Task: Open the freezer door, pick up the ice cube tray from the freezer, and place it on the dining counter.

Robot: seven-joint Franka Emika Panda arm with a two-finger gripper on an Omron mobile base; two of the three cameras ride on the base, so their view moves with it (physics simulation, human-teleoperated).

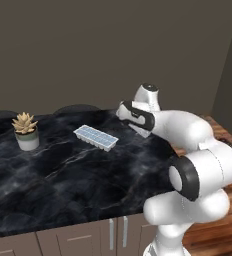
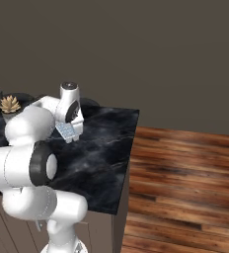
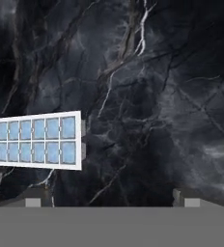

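Gripper point(image 3: 112, 197) agape (empty) above one tray point(image 3: 34, 141)

You are looking at flat, even rendered light, dim overall, with a dull brown-grey back wall point(image 1: 113, 50) and no visible lamp. The broad black marble table with white veining point(image 1: 63, 170) shows faint pale sheen, not hard glare. The white glossy robot arm point(image 1: 198, 150) is the brightest surface and shades softly underneath. The small pale blue-white gridded ice cube tray point(image 3: 36, 141) casts almost no shadow. Edges look soft and slightly pixelated, without lens distortion.
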